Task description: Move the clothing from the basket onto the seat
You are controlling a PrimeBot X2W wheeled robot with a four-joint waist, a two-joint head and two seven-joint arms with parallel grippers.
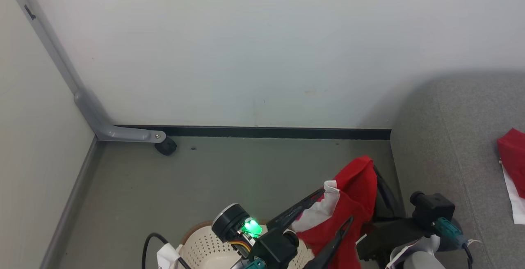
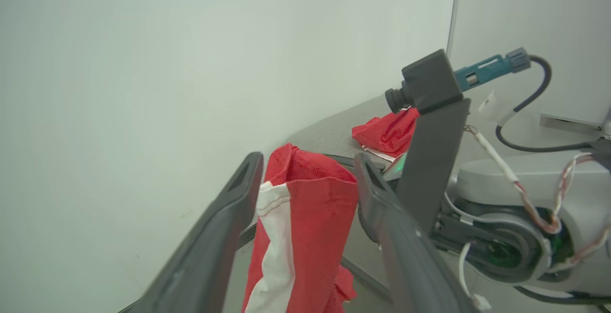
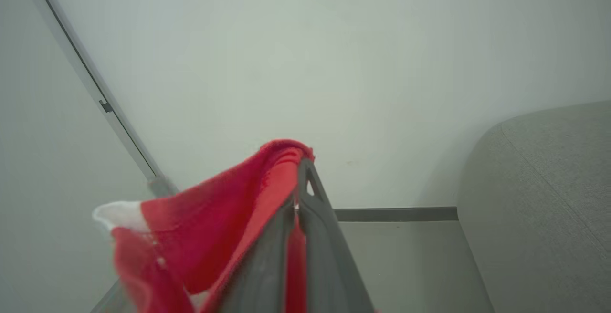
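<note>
Basket (image 1: 201, 246) sits bottom centre of the head view, contents hidden. Left gripper (image 2: 308, 160) is just above it, fingers apart on either side of the hanging red garment (image 1: 357, 187), not gripping; contact unclear. Right gripper (image 3: 300, 179) has its fingers together, clamped on the garment's top edge, with the cloth hanging above the floor, centre-right. Seat (image 1: 447, 158) is at the right, second garment (image 1: 512, 148) lying on it. Step: carrying this piece to the seat. Next, probably: swing the right arm over the seat, clear its edge, release.
</note>
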